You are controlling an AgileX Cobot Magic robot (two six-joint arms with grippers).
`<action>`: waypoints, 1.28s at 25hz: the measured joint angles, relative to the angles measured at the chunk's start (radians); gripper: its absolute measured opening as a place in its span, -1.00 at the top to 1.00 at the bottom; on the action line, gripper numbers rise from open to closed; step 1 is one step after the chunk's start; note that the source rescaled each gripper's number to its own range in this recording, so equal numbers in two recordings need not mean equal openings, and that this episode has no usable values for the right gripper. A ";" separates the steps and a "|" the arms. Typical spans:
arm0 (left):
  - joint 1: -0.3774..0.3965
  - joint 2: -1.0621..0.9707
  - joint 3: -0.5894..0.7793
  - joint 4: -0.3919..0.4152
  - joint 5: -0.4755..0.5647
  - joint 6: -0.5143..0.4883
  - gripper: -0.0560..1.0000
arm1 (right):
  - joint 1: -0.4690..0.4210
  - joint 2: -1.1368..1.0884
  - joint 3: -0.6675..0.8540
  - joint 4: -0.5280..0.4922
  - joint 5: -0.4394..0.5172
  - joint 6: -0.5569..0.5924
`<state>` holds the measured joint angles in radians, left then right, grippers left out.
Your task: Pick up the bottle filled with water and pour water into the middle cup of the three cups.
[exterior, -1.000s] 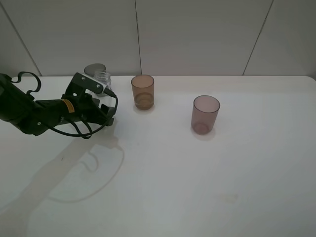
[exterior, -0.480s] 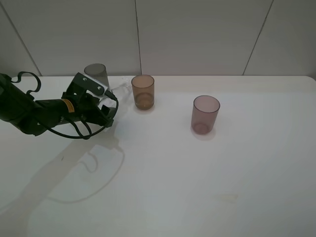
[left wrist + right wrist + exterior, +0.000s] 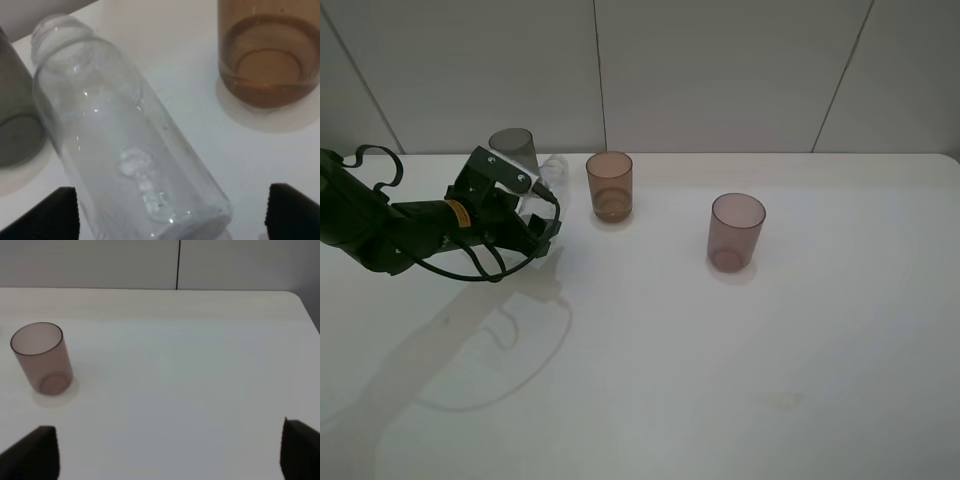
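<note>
My left arm (image 3: 380,230) is dark green-black, built of rounded, bulky segments. A yellow-orange label band rings it near the wrist. Thin black cables loop out beside the housing, one arching off the rear section, others sagging under the wrist. The left gripper (image 3: 525,205) carries a pale plate with small round screw heads. In both wrist views my fingertips (image 3: 60,212) show as matte black blunt wedges.

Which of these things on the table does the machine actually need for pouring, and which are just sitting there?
Needed: the bottle, the amber middle cup, the left gripper.
Just sitting there: the grey cup, the mauve cup.
</note>
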<state>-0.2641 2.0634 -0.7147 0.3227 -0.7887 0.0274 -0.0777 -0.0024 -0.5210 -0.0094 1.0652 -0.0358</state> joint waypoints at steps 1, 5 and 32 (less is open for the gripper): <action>0.000 0.000 0.000 0.002 0.000 0.000 -0.72 | 0.000 0.000 0.000 0.000 0.000 0.000; 0.000 -0.002 0.000 0.023 0.000 0.000 -0.72 | 0.000 0.000 0.000 0.000 0.000 0.000; 0.000 -0.814 0.036 0.032 0.737 -0.217 -0.72 | 0.000 0.000 0.000 0.000 0.000 0.000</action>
<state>-0.2641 1.2490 -0.6790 0.3544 -0.0519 -0.1891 -0.0777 -0.0024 -0.5210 -0.0094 1.0652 -0.0358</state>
